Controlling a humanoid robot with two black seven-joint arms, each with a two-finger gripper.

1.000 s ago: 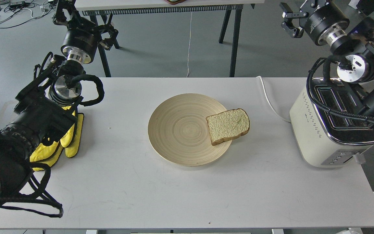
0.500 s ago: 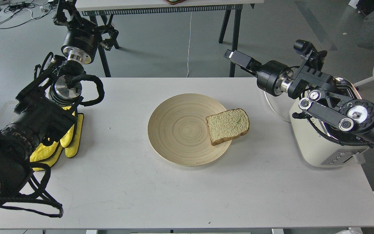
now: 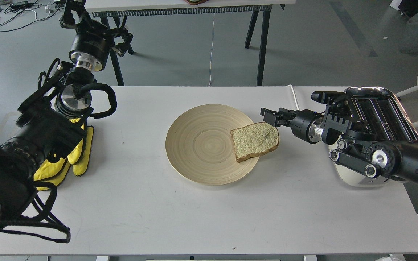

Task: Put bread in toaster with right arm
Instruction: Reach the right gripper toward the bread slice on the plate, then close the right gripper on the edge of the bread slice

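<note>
Right arm extended low from the right edge, forearm near-horizontal, wrist pointing left. Right gripper at the far end, small and dark, finger gap unreadable. Left arm bent upward along the left side, left gripper raised, state unreadable.

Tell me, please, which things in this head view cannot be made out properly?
- Right gripper: seen small, dark and end-on near the bread; open or shut cannot be told, nor whether it touches the slice.
- Toaster: its front and buttons are hidden behind the right arm.
- Left gripper: dark and small against the table legs; its fingers cannot be told apart.
- Yellow cloth: mostly covered by the left arm.
</note>
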